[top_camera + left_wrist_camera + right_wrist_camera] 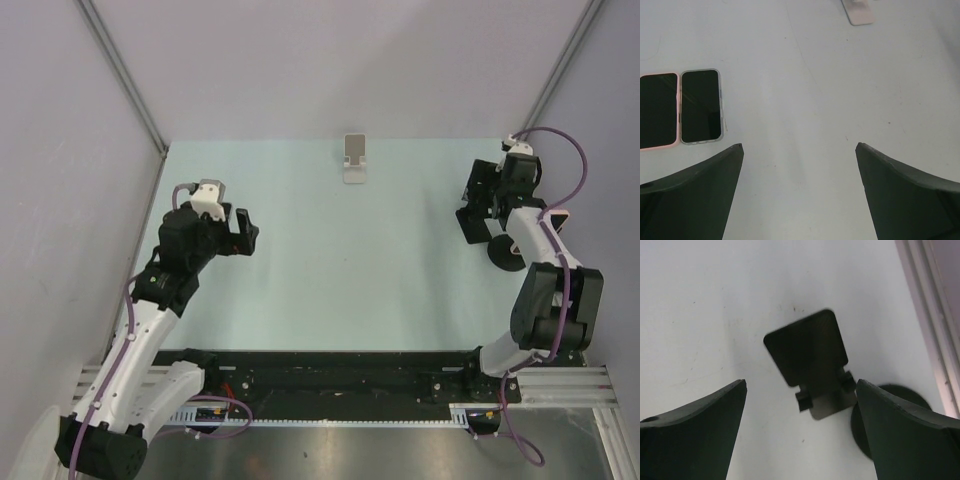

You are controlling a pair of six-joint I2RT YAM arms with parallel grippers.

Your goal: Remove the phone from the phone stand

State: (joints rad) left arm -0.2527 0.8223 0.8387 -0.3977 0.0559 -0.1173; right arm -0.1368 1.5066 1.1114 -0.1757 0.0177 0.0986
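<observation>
Right wrist view: the right claw hangs over the black stand with its fingers spread wide, one either side of the stand, touching nothing and holding nothing. The stand is a flat backplate with rounded corners, matte and dark, tilted on a small hinged bracket above a flat rectangular foot. Its face is covered; a dark phone rests on it.

Left wrist view: the left claw is likewise fully spread and empty, parked clear of the work, most likely to leave the job to the other arm. Two phones lie flat on the counter, screens up and dark, side by side with their long edges touching or very nearly so. One is the pink-cased phone, cut by the frame edge; the other is the grey-rimmed phone, its case apparently clear or pale. Both are glossy slabs with rounded corners.

Top external view: a white stand sits at the far middle of the counter, well apart from both arms, and appears empty, though it is small in that view.

Assessment: the removal is not done yet. The counter is a pale, smooth, faintly scuffed surface.
</observation>
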